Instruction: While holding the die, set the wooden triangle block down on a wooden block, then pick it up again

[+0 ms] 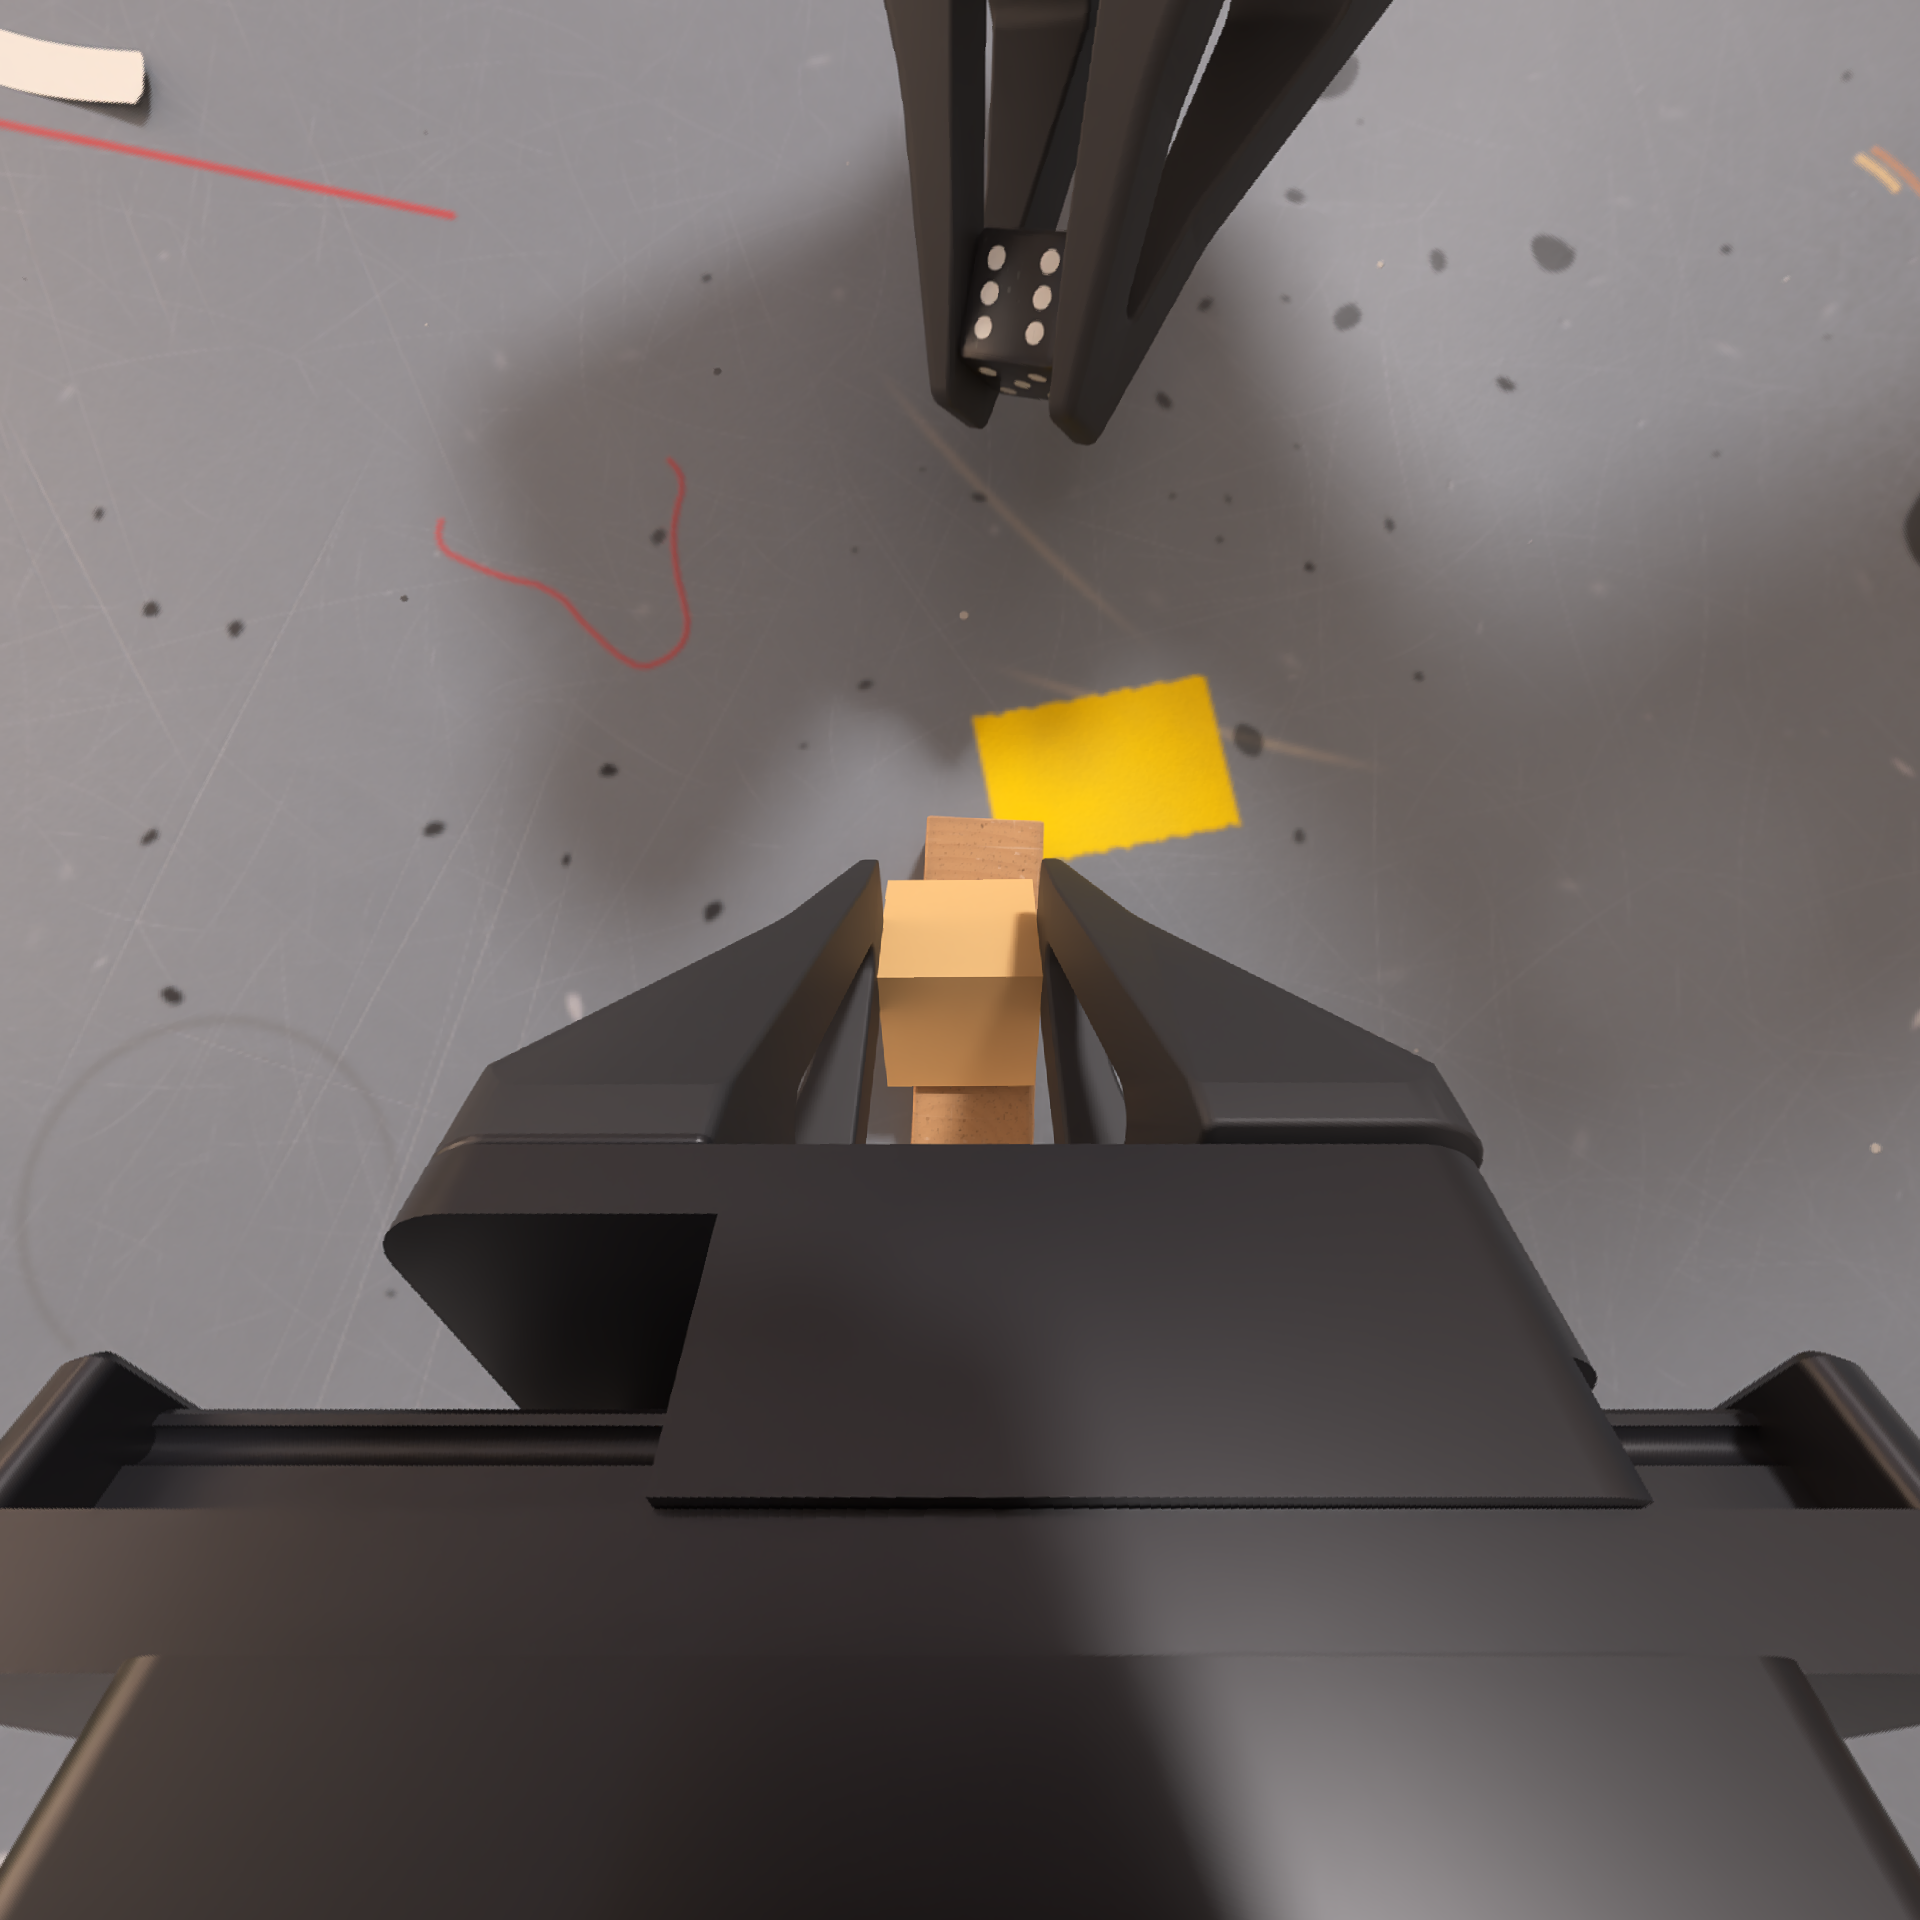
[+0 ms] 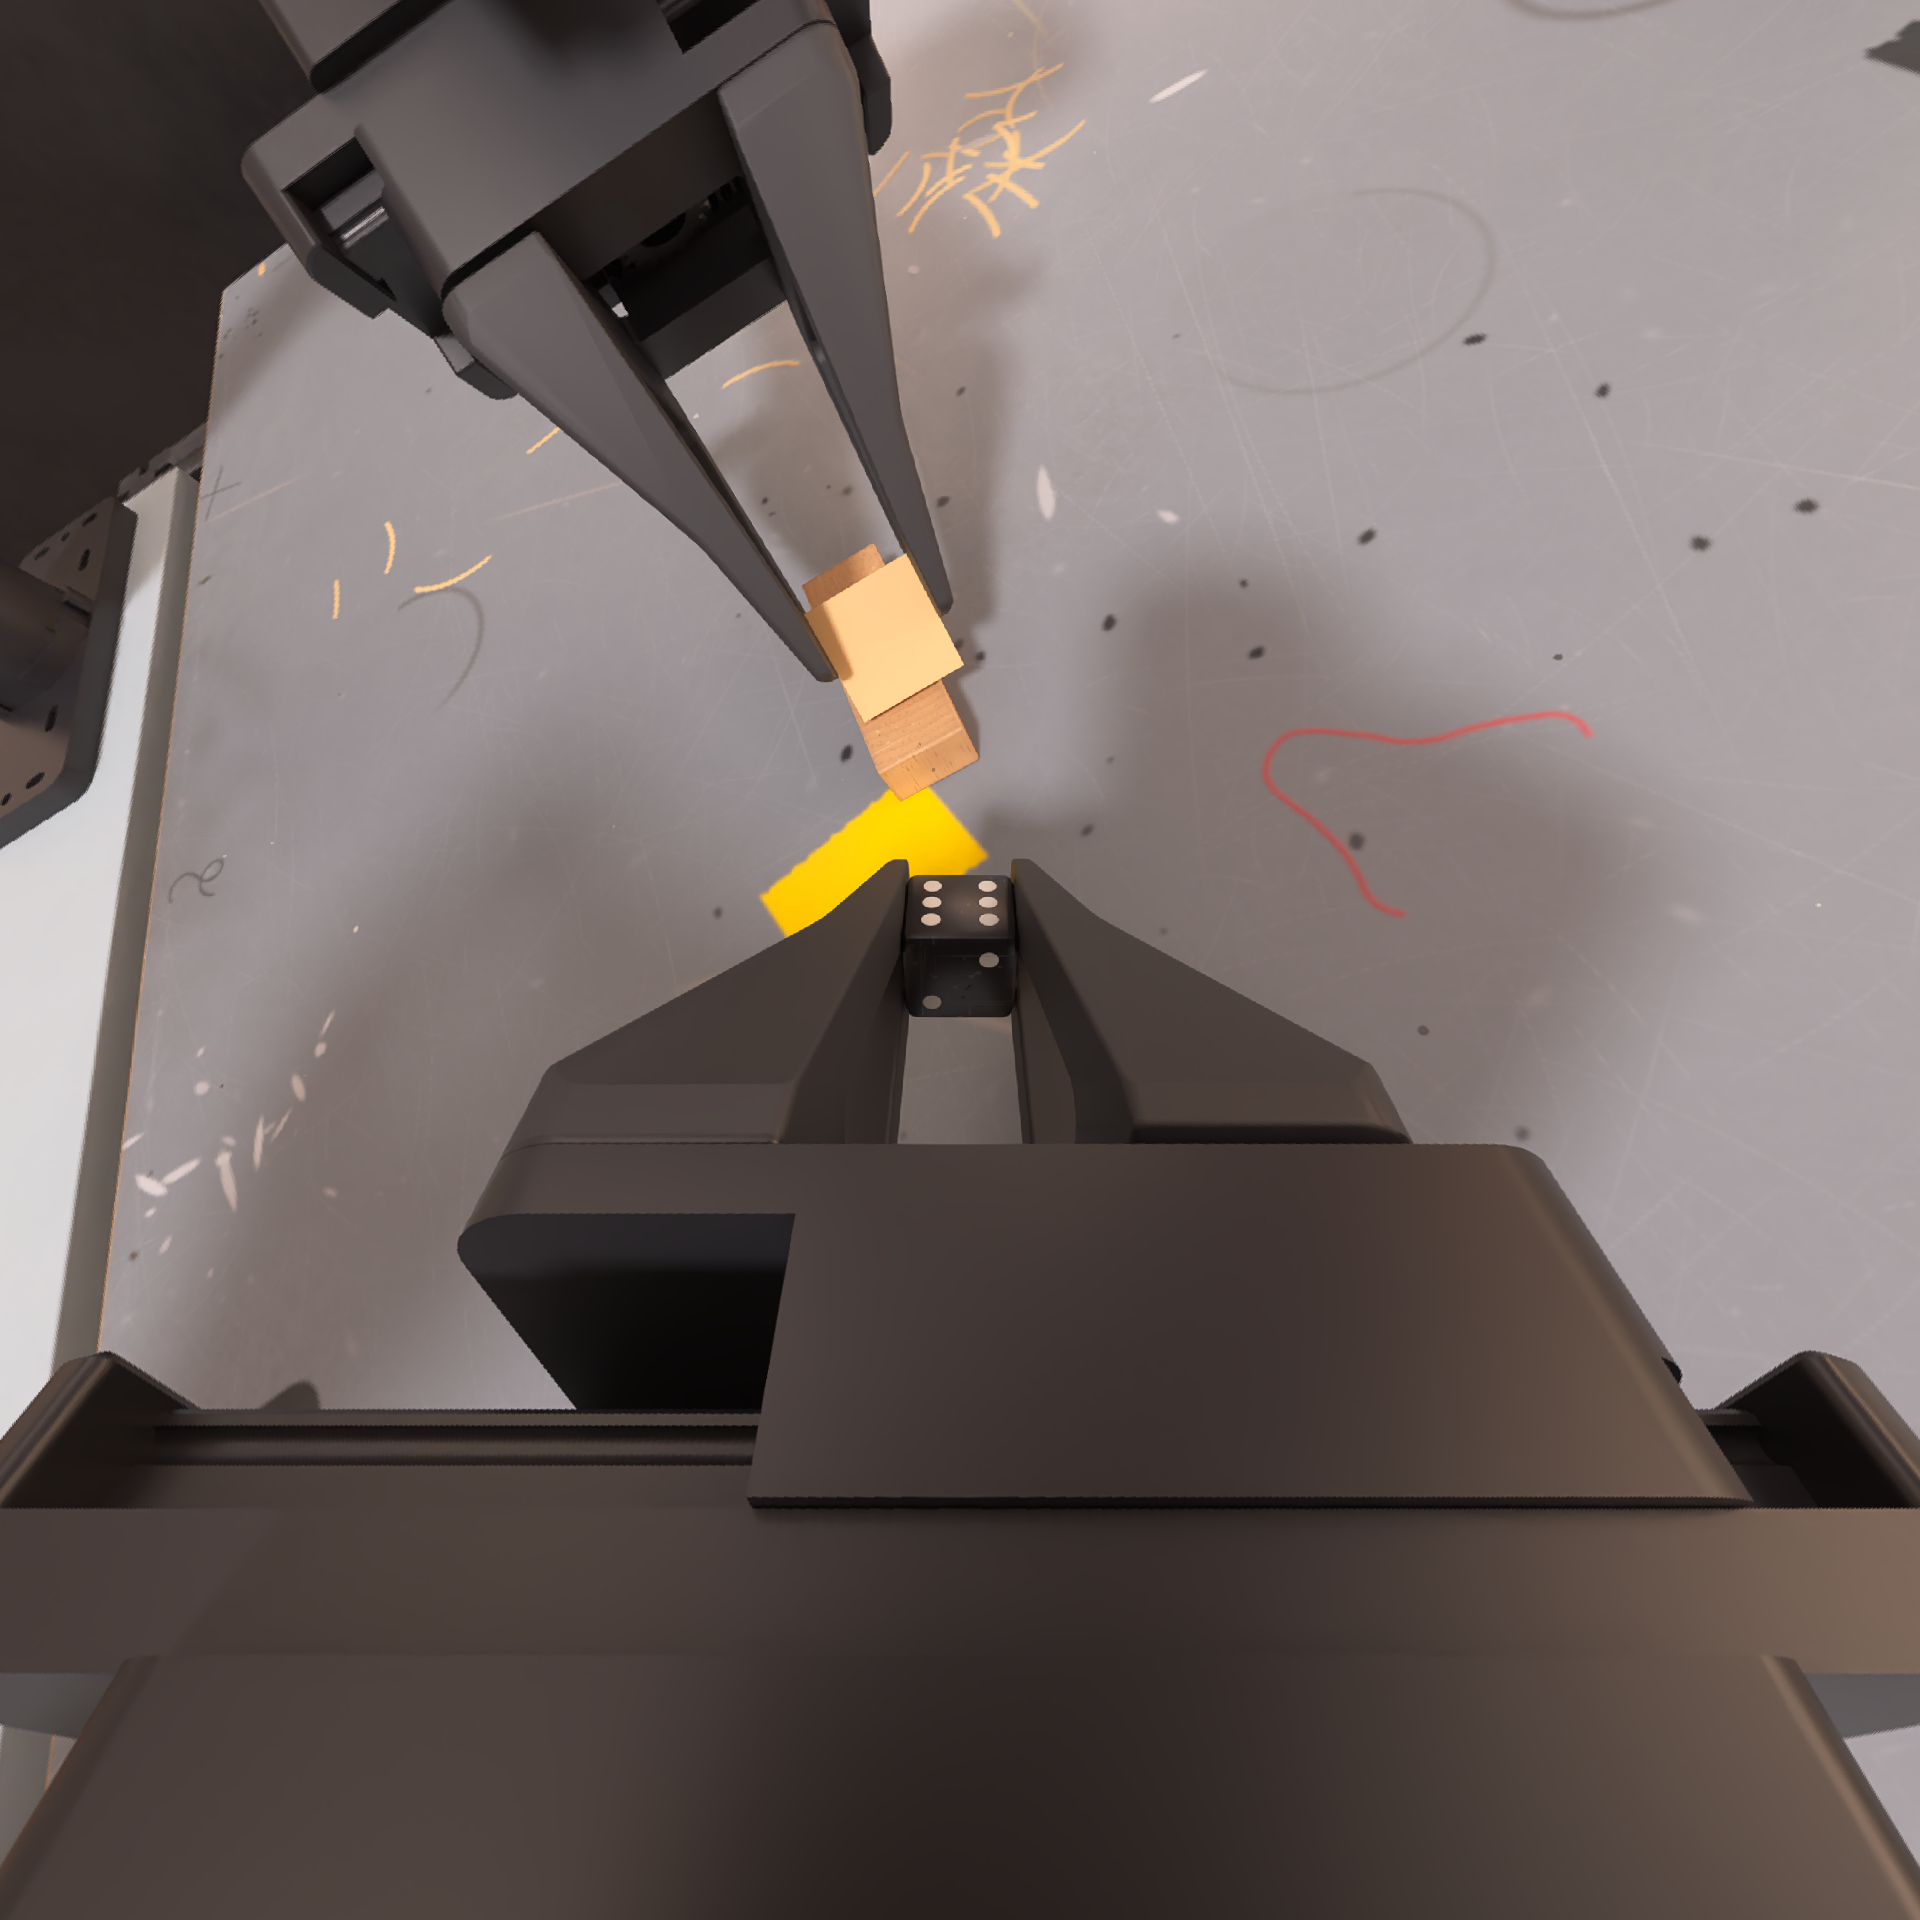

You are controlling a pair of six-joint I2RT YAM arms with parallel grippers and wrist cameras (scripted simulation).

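My left gripper [image 1: 961, 871] is shut on the light tan wooden triangle block [image 1: 956, 977], one finger on each side. The triangle block lies across a darker, longer wooden block [image 1: 982, 847] on the grey table; I cannot tell whether it rests on that block or hovers just above it. The right wrist view shows the same: the left gripper [image 2: 883, 636], the triangle block [image 2: 888, 623] and the wooden block [image 2: 920, 750] sticking out beneath. My right gripper [image 2: 961, 871] is shut on a black die [image 2: 958, 904] with white pips and holds it above the table. It also shows in the left wrist view [image 1: 1029, 421], with the die [image 1: 1013, 296].
A yellow patch [image 1: 1107, 764] lies flat on the table just beyond the wooden block, between the two grippers. The table's left edge [image 2: 135, 935] shows in the right wrist view. A white strip [image 1: 73, 73] lies at the far left. Red scribbles and specks mark the surface.
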